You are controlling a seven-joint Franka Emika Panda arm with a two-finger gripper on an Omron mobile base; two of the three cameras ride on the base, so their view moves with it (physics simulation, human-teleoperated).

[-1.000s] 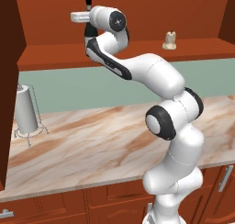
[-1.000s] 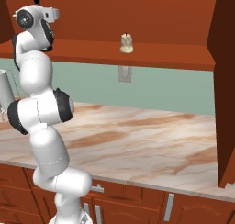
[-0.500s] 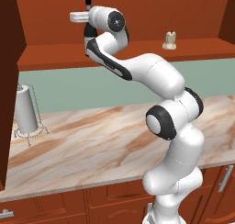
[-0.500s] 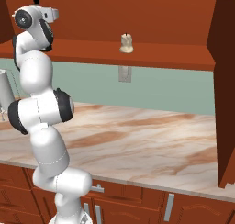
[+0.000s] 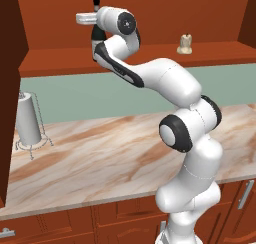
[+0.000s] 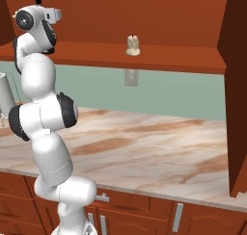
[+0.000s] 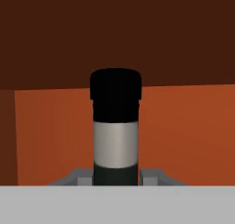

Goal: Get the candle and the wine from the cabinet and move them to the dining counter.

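Observation:
The wine (image 7: 115, 126), a dark bottle with a black cap and a pale label band, stands upright on the cabinet shelf (image 5: 60, 60). My gripper (image 7: 115, 177) is shut on it, one finger pressed to each side of the bottle. In the left base view the hand (image 5: 89, 19) reaches into the cabinet, and the bottle's cap (image 5: 96, 1) pokes up behind it. The cream candle (image 5: 185, 44) (image 6: 132, 45) sits further right on the same shelf, well apart from the gripper. The dining counter is out of view.
An open cabinet door (image 5: 10, 88) hangs at the left, another (image 6: 236, 84) at the right. A grey paper-towel roll (image 5: 29, 118) stands on the marble wall counter (image 5: 100, 158) below. An outlet (image 6: 130, 77) is on the green wall.
The jaws have closed from wide open onto the wine. The arm, the candle and the cameras have not moved.

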